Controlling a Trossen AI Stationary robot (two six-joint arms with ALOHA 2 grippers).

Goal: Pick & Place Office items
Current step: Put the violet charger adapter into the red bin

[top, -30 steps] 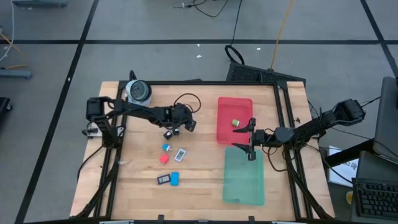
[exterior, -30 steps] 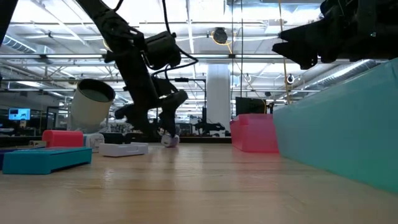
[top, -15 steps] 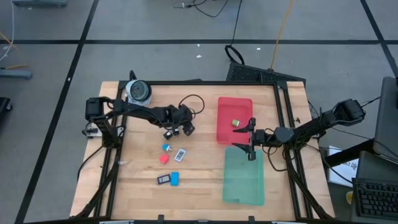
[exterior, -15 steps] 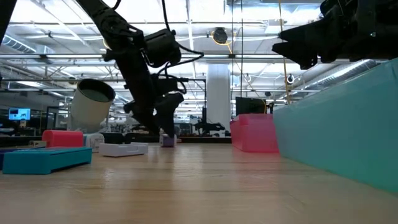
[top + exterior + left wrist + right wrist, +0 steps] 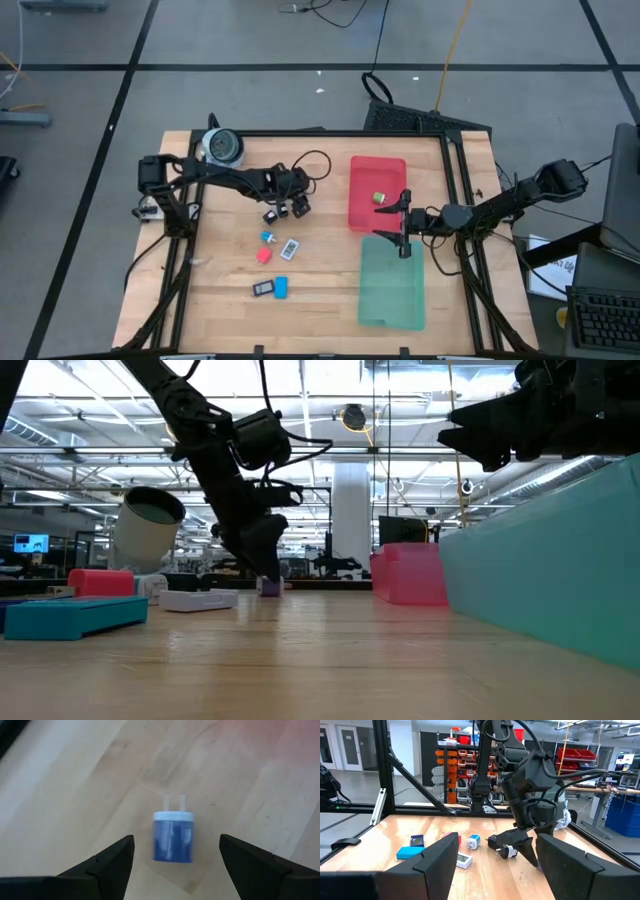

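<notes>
Hovering over a small blue plug-like item [image 5: 173, 836] — the pick is in hand, not yet made.

Left gripper [image 5: 284, 210] hangs low toward the table's [image 5: 320, 300] middle, fingers spread with nothing between them; the item lies on the wood between the fingertips, so the next move looks like a short descent and a squeeze. More office items [image 5: 274, 262] lie scattered toward the front edge. Red tray [image 5: 362, 215] holds one small yellowish piece [image 5: 380, 198]; the green tray [image 5: 390, 300] looks empty. Right gripper [image 5: 403, 222] waits open over where the trays meet — empty.
</notes>
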